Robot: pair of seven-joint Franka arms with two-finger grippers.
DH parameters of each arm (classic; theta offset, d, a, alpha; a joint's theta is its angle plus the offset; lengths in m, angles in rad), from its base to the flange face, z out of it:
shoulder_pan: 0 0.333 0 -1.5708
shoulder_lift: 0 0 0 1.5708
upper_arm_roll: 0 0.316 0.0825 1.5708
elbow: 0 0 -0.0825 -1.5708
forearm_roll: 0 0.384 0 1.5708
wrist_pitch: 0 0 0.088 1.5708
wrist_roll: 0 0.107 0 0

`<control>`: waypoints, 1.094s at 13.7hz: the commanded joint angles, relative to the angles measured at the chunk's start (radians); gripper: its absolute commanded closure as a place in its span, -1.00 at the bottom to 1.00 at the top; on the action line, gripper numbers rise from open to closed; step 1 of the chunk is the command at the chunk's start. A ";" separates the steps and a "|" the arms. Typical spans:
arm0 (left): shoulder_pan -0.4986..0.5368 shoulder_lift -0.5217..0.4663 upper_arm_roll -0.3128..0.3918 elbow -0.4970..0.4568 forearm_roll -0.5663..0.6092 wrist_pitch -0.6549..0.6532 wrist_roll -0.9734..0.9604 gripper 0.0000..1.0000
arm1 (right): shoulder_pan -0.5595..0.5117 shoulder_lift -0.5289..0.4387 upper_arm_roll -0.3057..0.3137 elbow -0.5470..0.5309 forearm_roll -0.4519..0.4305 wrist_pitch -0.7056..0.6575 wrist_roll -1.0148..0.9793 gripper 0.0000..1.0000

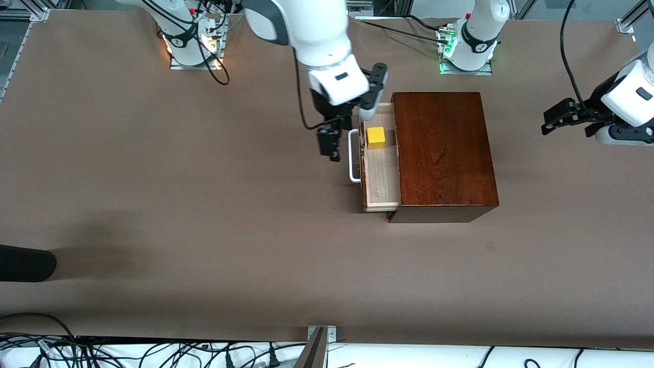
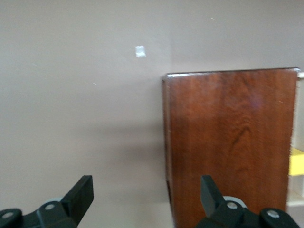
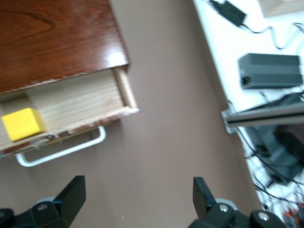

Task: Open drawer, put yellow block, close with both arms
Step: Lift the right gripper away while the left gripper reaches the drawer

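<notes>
On the brown worktop point(image 1: 204, 214), the mahogany box point(image 1: 442, 151) is seen with its drawer point(image 1: 380, 179) pulled partly out toward the right arm's end. The yellow block point(image 1: 376, 137) is seated inside the drawer, near its end farther from the front camera. The right claw point(image 1: 332, 140) is held wide apart over the white handle point(image 1: 352, 156). The left claw point(image 1: 554, 120), likewise spread wide, is parked above the worktop, well apart from the box.

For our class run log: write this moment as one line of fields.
drawer: open | yellow block: in drawer | right gripper: open, over handle | left gripper: open, waiting off the box's left-arm end
</notes>
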 commanded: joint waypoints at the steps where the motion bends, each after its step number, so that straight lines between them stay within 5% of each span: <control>1: -0.001 -0.012 -0.002 0.021 -0.052 -0.035 0.006 -1.00 | -0.019 -0.076 -0.095 -0.034 0.063 -0.068 0.037 -1.00; 4: -0.012 0.002 -0.075 0.024 -0.057 -0.067 0.006 -1.00 | -0.050 -0.137 -0.222 -0.059 0.213 -0.082 0.026 -1.00; 7: -0.013 0.029 -0.157 0.026 -0.191 -0.070 0.003 -1.00 | -0.059 -0.205 -0.311 -0.094 0.281 -0.152 0.026 -1.00; 11: -0.016 0.080 -0.316 0.035 -0.227 -0.056 0.003 -1.00 | -0.161 -0.357 -0.304 -0.278 0.306 -0.183 0.025 -1.00; 13: -0.035 0.208 -0.422 0.146 -0.227 -0.056 0.007 -1.00 | -0.287 -0.395 -0.224 -0.324 0.306 -0.186 0.012 -1.00; 15: -0.055 0.326 -0.473 0.231 -0.230 -0.056 0.009 -1.00 | -0.358 -0.444 -0.212 -0.391 0.306 -0.185 0.012 -1.00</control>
